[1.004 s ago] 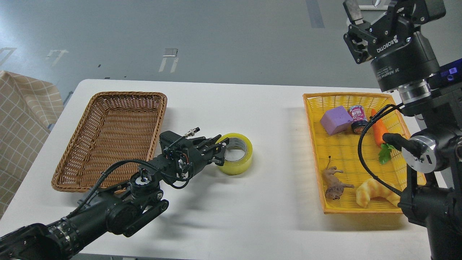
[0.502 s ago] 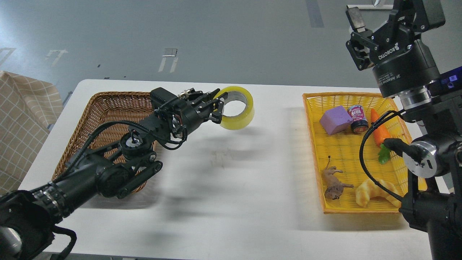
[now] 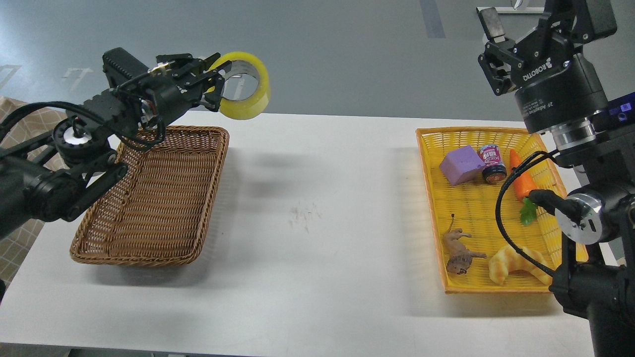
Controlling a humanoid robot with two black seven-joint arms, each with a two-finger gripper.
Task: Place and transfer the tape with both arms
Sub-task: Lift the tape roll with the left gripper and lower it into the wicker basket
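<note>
Head view: tape [image 3: 246,89] in left gripper [image 3: 214,84]

Head view looks down over the table [image 3: 317,277].

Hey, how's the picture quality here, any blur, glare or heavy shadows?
Head view: sharp overall; the tape in the left gripper shows no motion blur. Soft shadows fall on the white table beside the baskets. Floor glare top left.
</note>
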